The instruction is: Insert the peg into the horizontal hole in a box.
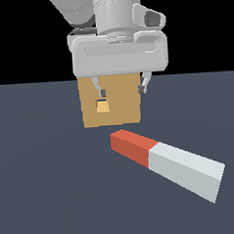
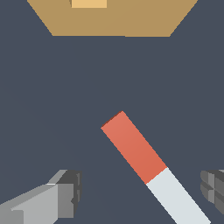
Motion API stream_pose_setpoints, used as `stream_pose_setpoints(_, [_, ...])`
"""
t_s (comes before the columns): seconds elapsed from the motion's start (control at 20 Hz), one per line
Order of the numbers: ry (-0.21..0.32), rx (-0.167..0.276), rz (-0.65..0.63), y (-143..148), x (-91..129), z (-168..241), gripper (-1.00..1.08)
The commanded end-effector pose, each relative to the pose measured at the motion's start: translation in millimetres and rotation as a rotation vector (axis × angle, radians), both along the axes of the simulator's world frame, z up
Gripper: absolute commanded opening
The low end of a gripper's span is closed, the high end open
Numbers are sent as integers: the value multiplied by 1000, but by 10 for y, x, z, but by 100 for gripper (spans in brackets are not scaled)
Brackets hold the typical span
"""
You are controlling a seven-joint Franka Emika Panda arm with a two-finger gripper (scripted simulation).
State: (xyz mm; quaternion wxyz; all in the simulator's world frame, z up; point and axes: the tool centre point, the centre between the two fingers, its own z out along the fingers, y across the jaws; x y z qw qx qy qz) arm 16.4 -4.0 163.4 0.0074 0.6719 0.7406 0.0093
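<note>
One peg [image 1: 166, 161] lies flat on the counter [image 1: 45, 192], below the released tool [image 1: 122, 91], its red end toward the box [image 1: 119, 106]. Both fingers [image 2: 65, 194] hang spread, holding nothing. Beyond the tool stands the box, its horizontal hole [image 1: 102, 107] facing the peg.

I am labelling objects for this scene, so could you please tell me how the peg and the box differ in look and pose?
The peg is a long bar, while the box is a squat, flat-faced block. The peg is two-toned, red at one end and pale grey-white along the rest; the box is plain tan. The peg looks solid, whereas the box has a small square hole in its face. The peg lies flat at a slant; the box stands upright. Both rest on the dark floor, untouched by the gripper.
</note>
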Motion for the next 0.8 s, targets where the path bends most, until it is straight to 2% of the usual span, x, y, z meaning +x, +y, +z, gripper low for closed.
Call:
stream_pose_setpoints(0.0, [1,-1,37,-70,32,-53,100])
stream_pose_setpoints(0.75, [11,-5,361,-584,429,-494,100])
